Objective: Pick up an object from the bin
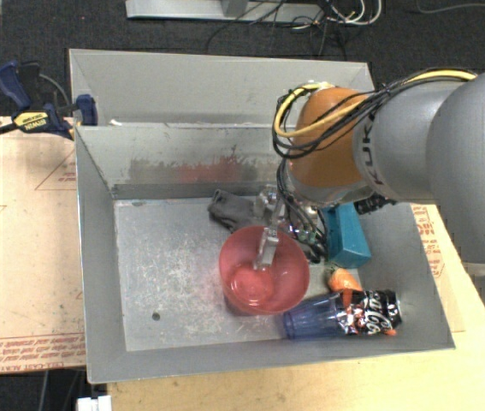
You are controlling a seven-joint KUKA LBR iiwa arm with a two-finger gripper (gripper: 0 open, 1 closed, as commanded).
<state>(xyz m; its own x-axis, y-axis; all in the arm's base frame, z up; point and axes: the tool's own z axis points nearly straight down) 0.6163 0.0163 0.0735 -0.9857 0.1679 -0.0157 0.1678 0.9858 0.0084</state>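
Reaching into the bin from the right, crossing its far right corner with the grey arm. Carrying an orange cover at the wrist, looped round with yellow and black cables, and hanging it above the far right of the bin. Pointing the gripper down at a pink bowl, right at the bowl's far rim and reaching just inside it. Not showing enough of the claw to judge it: cannot tell whether released, clenched or grasping the rim. Finding the bowl about the middle of the bin, a little right of centre, sitting upright with its mouth up, round and see-through. Noting, just beyond the bowl on its far left, a crumpled dark grey thing, lying close under the far wall and touching or nearly touching the rim. Noting a blue box just right of the bowl, partly tucked under the wrist. Noting a see-through blue cup lying on its side at the bowl's near right, touching the bowl. Noting a black packet with white lettering against the cup's right end, near the right wall. Spotting a small orange thing between the box and the packet, just beside both. Showing scuffed bare metal across the left part of the floor.
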